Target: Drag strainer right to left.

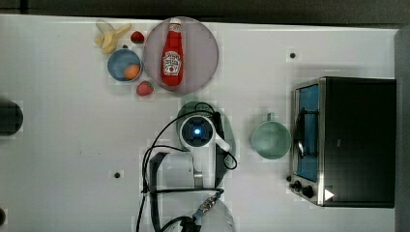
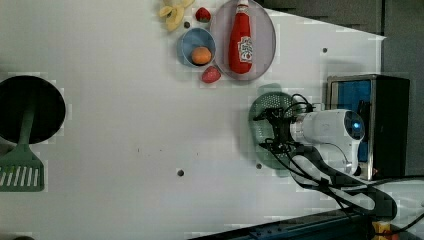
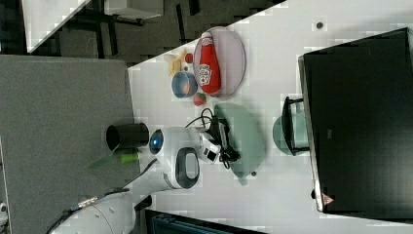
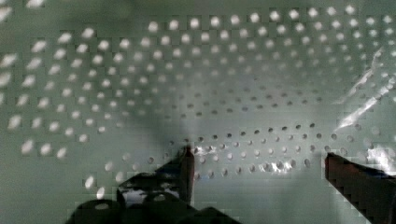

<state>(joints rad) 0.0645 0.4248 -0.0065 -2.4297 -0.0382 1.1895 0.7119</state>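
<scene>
Spread wide inside pale mint-green oblong perforated plastic strainer (image 4: 196, 70) on white table (image 1: 72, 135): dark fingers (image 4: 187, 163), apparently gripping nothing.

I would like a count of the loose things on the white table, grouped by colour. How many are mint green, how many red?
Mint green: 2, the strainer and the cup
Red: 3, the ketchup bottle and two strawberries
Total: 5
</scene>
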